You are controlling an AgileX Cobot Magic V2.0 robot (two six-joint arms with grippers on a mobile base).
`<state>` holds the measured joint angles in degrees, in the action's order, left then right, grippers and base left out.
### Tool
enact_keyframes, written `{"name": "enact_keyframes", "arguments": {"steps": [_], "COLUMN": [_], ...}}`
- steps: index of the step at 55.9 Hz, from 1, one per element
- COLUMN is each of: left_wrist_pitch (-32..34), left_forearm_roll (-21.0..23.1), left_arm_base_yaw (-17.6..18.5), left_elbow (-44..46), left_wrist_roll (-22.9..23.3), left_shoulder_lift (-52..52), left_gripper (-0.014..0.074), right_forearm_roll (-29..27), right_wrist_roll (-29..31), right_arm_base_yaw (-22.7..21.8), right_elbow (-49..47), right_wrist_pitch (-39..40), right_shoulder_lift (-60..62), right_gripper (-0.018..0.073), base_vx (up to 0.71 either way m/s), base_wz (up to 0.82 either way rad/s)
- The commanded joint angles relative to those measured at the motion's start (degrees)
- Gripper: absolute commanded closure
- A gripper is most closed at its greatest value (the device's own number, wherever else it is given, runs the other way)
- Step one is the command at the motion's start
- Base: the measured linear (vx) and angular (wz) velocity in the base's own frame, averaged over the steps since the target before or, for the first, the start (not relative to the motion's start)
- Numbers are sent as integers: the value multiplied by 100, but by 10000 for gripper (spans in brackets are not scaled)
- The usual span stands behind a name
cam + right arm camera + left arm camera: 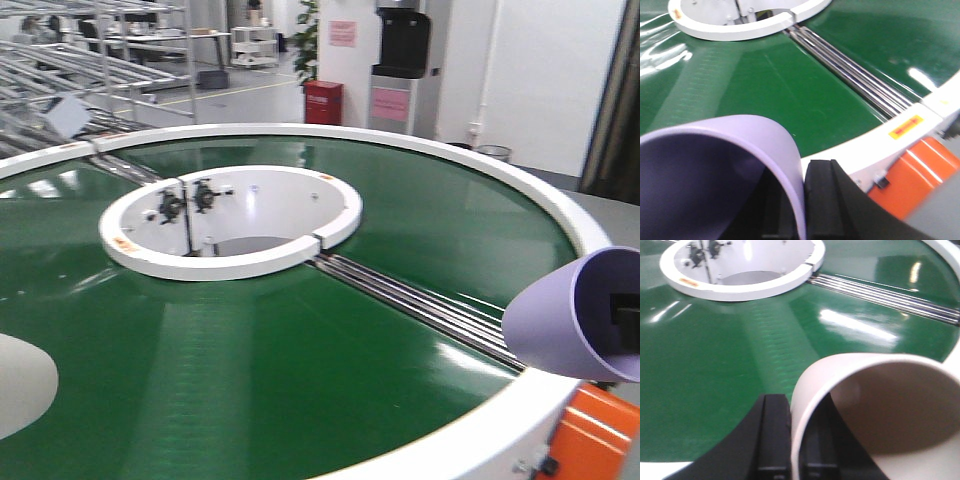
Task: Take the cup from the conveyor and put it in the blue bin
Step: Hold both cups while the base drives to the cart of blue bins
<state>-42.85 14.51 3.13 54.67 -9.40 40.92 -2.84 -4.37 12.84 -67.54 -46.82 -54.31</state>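
Observation:
The conveyor (300,380) is a glossy dark green ring belt with white rims. My left gripper (794,410) is shut on the wall of a cream-white cup (880,400), one finger outside and one inside the rim. This cup shows at the lower left edge of the front view (20,385), above the belt. My right gripper (801,175) is shut on the wall of a lilac cup (715,170). The lilac cup (575,315) hangs on its side over the conveyor's outer right rim. The blue bin is out of view.
A white inner ring (230,220) with a hollow centre sits mid-belt. Steel roller strips (420,300) run from it to the right rim. An orange housing (600,430) sticks out below that rim. Metal racks (90,60) and a water dispenser (403,65) stand behind.

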Motion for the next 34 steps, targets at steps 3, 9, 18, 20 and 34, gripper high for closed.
{"name": "enact_keyframes", "arguments": {"steps": [3,9,18,20,34], "left_wrist_pitch": [455,455,455,455,455], "left_forearm_roll": [151,151,151,151,151], "left_arm_base_yaw": [35,35,35,35,35], "left_elbow": [143,143,143,143,143], "left_wrist_roll": [14,14,14,14,14], "left_shoulder_lift": [-22,-22,-22,-22,-22], "left_gripper": [601,601,601,601,601], "right_forearm_roll": [18,18,18,18,18], "right_wrist_roll": [-2,-2,-2,-2,-2], "right_arm_base_yaw": [4,4,4,4,4], "right_elbow": [-164,-164,-164,-164,-164], "right_wrist_pitch": [447,447,447,447,447], "right_shoulder_lift": [73,73,73,73,73], "right_gripper": [568,568,568,568,568], "base_vx": [-11,-11,-11,-11,-9], "base_wz": [-43,-47,-53,-58,-58]}}
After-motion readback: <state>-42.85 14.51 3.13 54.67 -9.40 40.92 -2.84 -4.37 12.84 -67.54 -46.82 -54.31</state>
